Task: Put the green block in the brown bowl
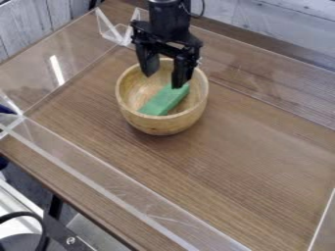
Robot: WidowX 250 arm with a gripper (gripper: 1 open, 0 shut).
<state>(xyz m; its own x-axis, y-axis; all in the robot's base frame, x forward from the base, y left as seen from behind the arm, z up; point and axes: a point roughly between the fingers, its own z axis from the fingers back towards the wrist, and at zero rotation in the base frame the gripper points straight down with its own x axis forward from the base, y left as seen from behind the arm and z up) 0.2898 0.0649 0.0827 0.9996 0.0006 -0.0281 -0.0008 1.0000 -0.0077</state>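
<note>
Wood-grain bench (pixel 249 147) carries everything. One black hand (pixel 169 71) hangs straight down over the far rim of the single brown bowl (pixel 136 115), fingers spread wide, gripping nothing. One green block (pixel 167 100) lies inside the bowl, leaning on its far wall.

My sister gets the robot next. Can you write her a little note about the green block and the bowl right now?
Gripper: jaws open, pointing down just above the bowl, holding nothing.
Green block: lying inside the brown bowl, leaning against its far inner wall.
Bowl: sitting on the wooden table, near the back.
Done: block is in the bowl and let go.
Left: probably only lifting the arm up and away, without bumping the rim.
</note>
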